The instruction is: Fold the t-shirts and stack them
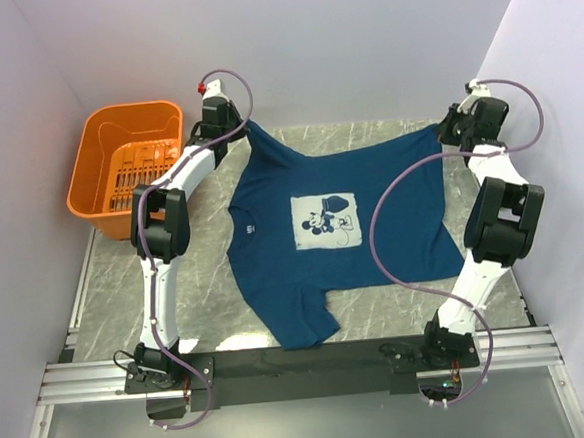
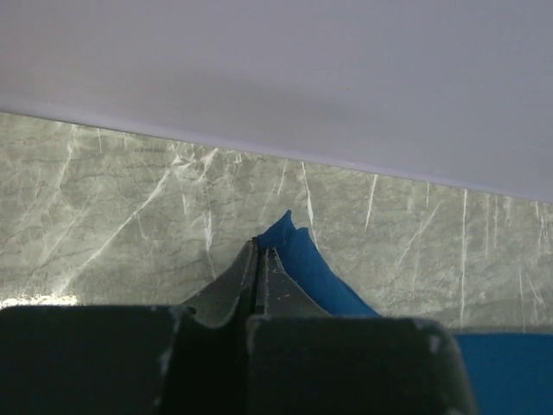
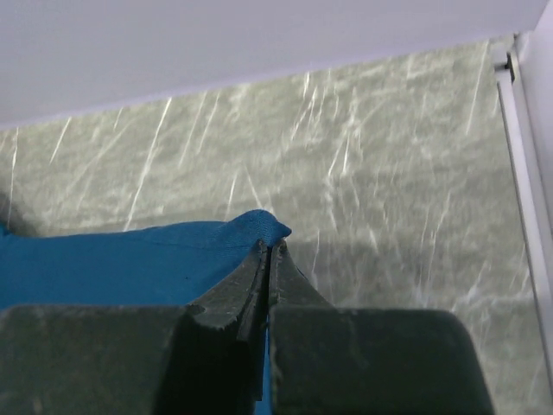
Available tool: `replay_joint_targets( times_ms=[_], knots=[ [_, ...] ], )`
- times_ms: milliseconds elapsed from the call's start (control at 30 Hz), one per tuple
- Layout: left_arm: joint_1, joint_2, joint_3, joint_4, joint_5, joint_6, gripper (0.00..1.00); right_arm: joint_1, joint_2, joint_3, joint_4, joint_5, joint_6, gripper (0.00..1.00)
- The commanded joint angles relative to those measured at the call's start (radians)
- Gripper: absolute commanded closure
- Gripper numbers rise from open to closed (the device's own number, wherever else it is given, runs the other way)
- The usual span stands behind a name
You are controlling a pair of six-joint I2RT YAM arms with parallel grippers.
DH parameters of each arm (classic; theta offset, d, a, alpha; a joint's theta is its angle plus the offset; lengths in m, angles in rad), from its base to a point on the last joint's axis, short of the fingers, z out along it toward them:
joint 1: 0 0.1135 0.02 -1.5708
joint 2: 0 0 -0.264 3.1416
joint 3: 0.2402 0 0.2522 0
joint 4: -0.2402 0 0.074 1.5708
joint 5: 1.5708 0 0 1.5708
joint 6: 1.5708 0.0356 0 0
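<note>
View from above: we see the dark blue t-shirt [image 1: 276,270] spread print-up on the marbled table [image 1: 107,292], with the left gripper [image 1: 238,133] and right gripper [image 1: 444,133] each pinching a far corner. Left wrist: jaws pressed together on blue cloth. Right wrist: jaws likewise clamped on a blue edge.

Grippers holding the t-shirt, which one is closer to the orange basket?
The left gripper, pinching the t-shirt's far-left corner beside the orange basket; the right gripper holds the far-right corner.
</note>
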Motion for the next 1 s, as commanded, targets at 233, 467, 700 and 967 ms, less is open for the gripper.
replay_joint_targets(
  times_ms=[233,467,700,967],
  knots=[
    [0.024,-0.064,0.086,0.053,0.076,-0.019,0.99,0.003,0.104,0.224,-0.108,-0.007,-0.013,1.00],
    [0.024,-0.067,0.066,0.067,0.142,-0.013,0.99,0.004,0.155,0.312,-0.177,-0.063,-0.027,0.99],
    [0.024,-0.073,0.041,0.076,0.194,0.000,0.99,0.004,0.161,0.318,-0.230,-0.107,-0.055,0.99],
    [0.024,-0.145,-0.031,0.082,0.199,0.024,0.99,-0.002,0.155,0.312,-0.289,-0.141,-0.124,0.98]
  ],
)
